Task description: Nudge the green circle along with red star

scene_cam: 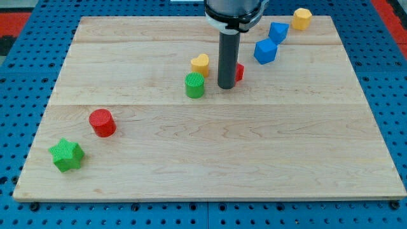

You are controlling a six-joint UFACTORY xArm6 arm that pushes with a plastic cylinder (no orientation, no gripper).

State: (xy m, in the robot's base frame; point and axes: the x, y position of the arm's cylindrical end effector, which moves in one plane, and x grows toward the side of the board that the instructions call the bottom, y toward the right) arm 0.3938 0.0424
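Observation:
The green circle (194, 85) stands near the board's middle, just below the yellow heart (200, 63). The red star (238, 72) is mostly hidden behind the rod; only its right edge shows. My tip (226, 86) rests on the board just right of the green circle, with a small gap between them, and directly in front of the red star.
A red circle (102, 122) and a green star (67, 155) lie at the view's lower left. Two blue blocks (265, 51) (278, 32) and a yellow block (302, 18) run diagonally toward the upper right. The wooden board (210, 159) ends at blue pegboard.

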